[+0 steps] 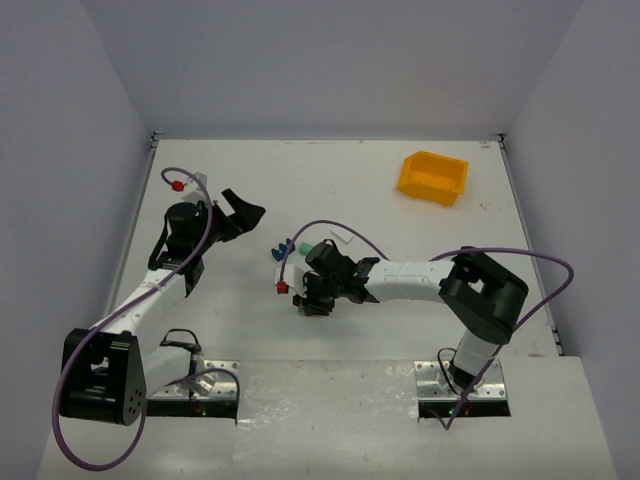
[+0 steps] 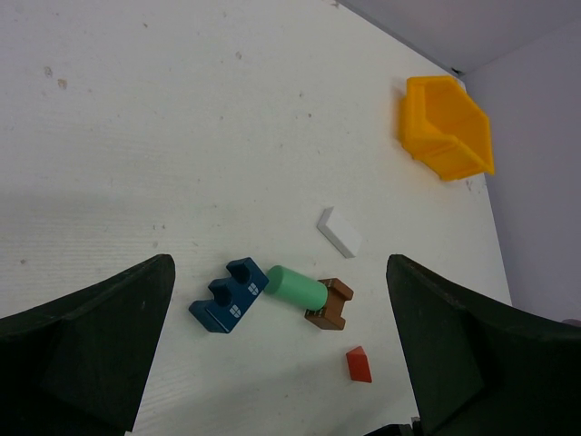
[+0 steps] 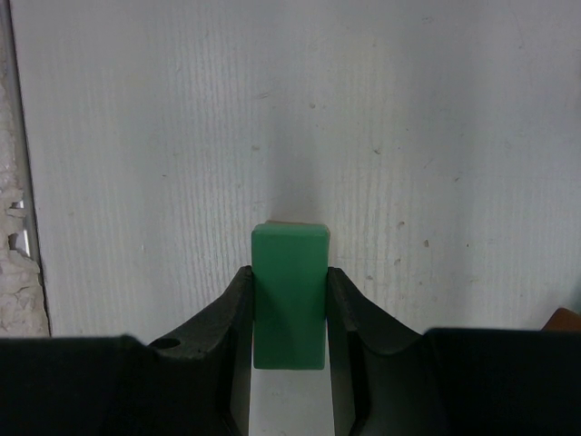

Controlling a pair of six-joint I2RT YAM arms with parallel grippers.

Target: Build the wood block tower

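right gripper (image 3: 289,272): clamped on green rectangular wooden block (image 3: 289,300), centre of top view
left gripper (image 1: 243,210): jaws spread wide, empty, upper left
loose blocks: blue notched wooden block (image 2: 227,295) with white window marks, green cylinder (image 2: 297,287) against brown block (image 2: 330,304), red wedge (image 2: 359,364)

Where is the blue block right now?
Left wrist view, lower centre: the blue block lies on the table, beside the green cylinder, with the brown block beyond.
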